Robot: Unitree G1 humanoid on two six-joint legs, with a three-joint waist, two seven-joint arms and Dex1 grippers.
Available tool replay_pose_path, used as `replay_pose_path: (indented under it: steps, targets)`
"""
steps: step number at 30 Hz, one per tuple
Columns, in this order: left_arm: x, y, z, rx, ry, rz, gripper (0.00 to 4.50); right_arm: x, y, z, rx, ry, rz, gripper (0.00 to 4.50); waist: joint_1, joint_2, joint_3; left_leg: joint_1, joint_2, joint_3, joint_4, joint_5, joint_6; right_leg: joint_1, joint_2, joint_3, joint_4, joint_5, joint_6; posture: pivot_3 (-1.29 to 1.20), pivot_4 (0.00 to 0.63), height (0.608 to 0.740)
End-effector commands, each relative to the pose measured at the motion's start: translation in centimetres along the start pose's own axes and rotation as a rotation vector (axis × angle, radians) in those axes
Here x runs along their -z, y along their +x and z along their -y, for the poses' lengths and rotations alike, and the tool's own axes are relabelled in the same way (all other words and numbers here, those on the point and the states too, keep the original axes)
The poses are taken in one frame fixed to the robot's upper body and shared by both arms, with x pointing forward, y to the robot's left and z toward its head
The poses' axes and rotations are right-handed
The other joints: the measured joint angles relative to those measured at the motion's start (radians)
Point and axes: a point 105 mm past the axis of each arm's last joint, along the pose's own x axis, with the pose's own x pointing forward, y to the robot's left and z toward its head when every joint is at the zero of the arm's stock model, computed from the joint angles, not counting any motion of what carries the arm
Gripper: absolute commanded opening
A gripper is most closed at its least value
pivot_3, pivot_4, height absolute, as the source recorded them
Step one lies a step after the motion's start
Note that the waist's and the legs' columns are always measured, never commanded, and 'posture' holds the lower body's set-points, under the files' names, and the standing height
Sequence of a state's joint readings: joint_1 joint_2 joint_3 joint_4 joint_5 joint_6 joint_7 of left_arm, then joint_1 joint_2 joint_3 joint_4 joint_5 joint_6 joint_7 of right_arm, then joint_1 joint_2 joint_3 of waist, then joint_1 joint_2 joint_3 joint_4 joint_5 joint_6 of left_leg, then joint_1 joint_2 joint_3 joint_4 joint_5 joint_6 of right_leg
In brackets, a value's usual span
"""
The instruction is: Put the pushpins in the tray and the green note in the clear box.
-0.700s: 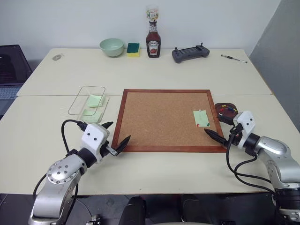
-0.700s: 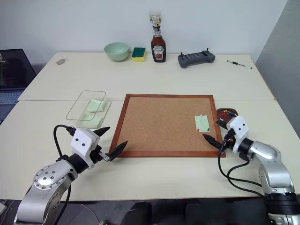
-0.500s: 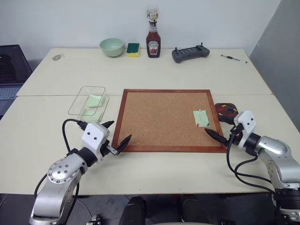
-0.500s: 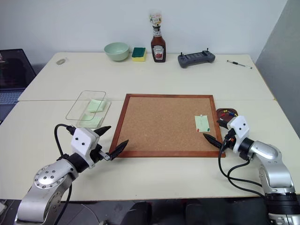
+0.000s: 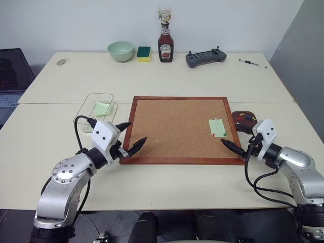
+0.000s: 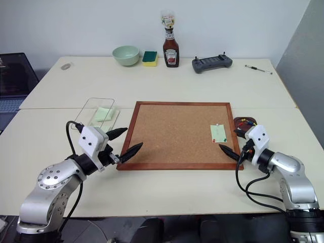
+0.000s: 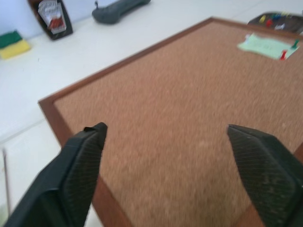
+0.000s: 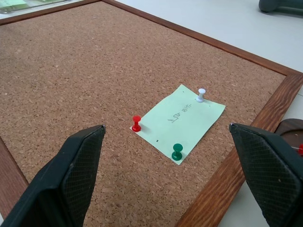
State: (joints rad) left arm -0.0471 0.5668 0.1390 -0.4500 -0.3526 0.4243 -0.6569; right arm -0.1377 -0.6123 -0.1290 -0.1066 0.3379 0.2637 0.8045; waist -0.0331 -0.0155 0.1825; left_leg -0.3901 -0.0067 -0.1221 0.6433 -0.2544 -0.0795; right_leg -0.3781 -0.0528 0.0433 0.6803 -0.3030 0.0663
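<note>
green note (image 8: pixel 184 120) pinned on corkboard (image 5: pixel 172 126), three pushpins (image 8: pixel 177 151)

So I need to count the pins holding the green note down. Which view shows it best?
The right wrist view: the green note lies flat on the corkboard with three pushpins in it, white, red and green. Both eye views show it small near the board's right edge; the left wrist view shows it far off and blurred.
</note>
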Motion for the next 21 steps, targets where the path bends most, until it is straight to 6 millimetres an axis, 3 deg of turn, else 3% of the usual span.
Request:
replay_pose_path:
  steps: [1, 16, 18, 21]
  targets:
    - [-0.9, 1.4, 0.8, 0.117, 0.023, 0.04, 3.23, -1.8, -0.4, -0.2, 0.008, -0.033, 0.054, 4.5, 0.001, 0.0, 0.0, 0.0, 0.0, 0.0, 0.0, 0.0, 0.0, 0.0, 0.0, 0.0, 0.0, 0.0, 0.0, 0.0, 0.15, 0.74]
    - [0.4, 7.9, 2.2, 0.3, 0.053, 0.029, 0.35, -2.2, -0.2, -1.2, 0.019, 0.001, 0.054, 4.5, 0.0, 0.0, 0.0, 0.0, 0.0, 0.0, 0.0, 0.0, 0.0, 0.0, 0.0, 0.0, 0.0, 0.0, 0.0, 0.0, 0.15, 0.74]
    - [0.5, 8.7, 2.2, 0.306, 0.053, 0.03, 0.06, -2.3, -0.1, -1.4, 0.013, 0.006, 0.05, 4.5, 0.001, 0.0, 0.0, 0.0, -0.001, 0.0, 0.0, 0.0, 0.0, 0.0, 0.0, 0.0, 0.0, 0.0, 0.0, 0.0, 0.15, 0.74]
    - [0.5, 9.7, 2.4, 0.323, 0.054, 0.036, 0.06, -2.5, 0.2, -1.7, 0.006, 0.013, 0.05, 4.5, 0.001, 0.0, 0.0, 0.0, -0.001, 0.0, 0.001, 0.0, 0.0, 0.0, 0.0, 0.0, 0.0, 0.0, 0.0, 0.0, 0.15, 0.74]
